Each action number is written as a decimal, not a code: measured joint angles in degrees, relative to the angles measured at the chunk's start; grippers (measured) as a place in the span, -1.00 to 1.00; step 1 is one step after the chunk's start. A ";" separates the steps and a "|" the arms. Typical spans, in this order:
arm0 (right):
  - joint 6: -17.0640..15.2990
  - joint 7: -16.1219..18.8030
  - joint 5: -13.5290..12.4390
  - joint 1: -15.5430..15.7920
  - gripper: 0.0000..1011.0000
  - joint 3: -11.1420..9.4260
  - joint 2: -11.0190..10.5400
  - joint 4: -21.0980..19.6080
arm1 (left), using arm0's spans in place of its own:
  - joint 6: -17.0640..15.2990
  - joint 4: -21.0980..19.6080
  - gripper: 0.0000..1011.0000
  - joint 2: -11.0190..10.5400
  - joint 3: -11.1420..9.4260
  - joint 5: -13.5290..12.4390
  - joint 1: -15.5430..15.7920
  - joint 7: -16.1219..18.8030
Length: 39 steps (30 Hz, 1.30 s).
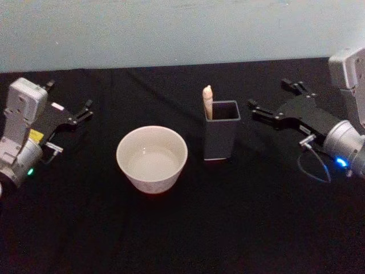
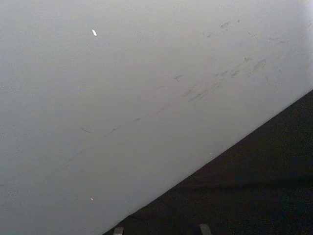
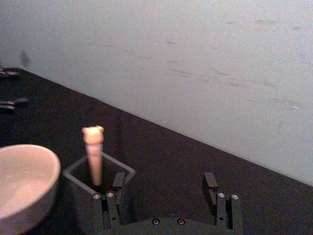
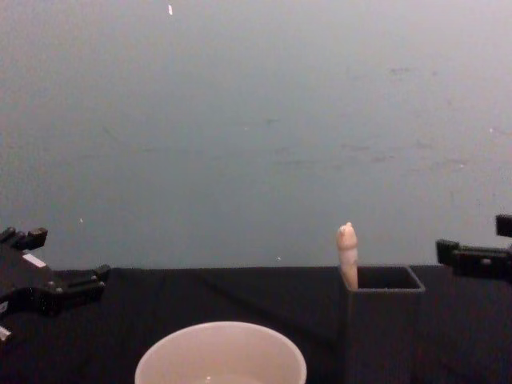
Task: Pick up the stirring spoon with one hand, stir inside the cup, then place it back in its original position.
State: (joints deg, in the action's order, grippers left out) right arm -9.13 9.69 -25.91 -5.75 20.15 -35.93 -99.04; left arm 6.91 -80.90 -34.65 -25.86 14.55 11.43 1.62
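Note:
The stirring spoon (image 1: pixel 207 101) stands upright in the dark grey square holder (image 1: pixel 221 137), leaning in its left corner. Only its cream handle with the tiny bear head (image 3: pixel 93 147) (image 4: pixel 347 254) shows; the bowl is hidden inside. The off-white cup (image 1: pixel 151 158) (image 4: pixel 220 356) sits on the table left of the holder (image 4: pixel 384 324). My right gripper (image 1: pixel 269 94) (image 3: pixel 164 182) hovers open just right of the holder (image 3: pixel 73 172), pointing toward it and holding nothing. Far to the left of the cup (image 3: pixel 22 178), my left gripper (image 1: pixel 69 96) (image 4: pixel 68 256) is open and empty.
A black cloth (image 1: pixel 182 228) covers the table, with a pale wall (image 4: pixel 256 120) close behind it. Free room lies in front of the cup and holder and between the holder and the right gripper.

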 joint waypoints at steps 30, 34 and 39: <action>-10.41 3.15 3.15 -7.65 0.98 5.13 11.99 4.46 | 0.00 0.00 0.98 0.00 0.00 0.00 0.00 0.00; -10.45 3.14 3.97 -8.30 0.98 5.16 13.30 5.93 | 0.00 0.00 0.98 0.00 0.00 0.00 0.00 0.00; -10.51 3.32 4.70 -8.56 0.98 5.06 14.12 6.65 | 0.00 0.00 0.98 0.00 0.00 0.00 0.00 0.00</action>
State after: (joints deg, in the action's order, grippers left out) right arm -19.64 13.01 -21.21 -14.31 25.21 -21.81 -92.39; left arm 6.91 -80.90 -34.64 -25.86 14.55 11.43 1.62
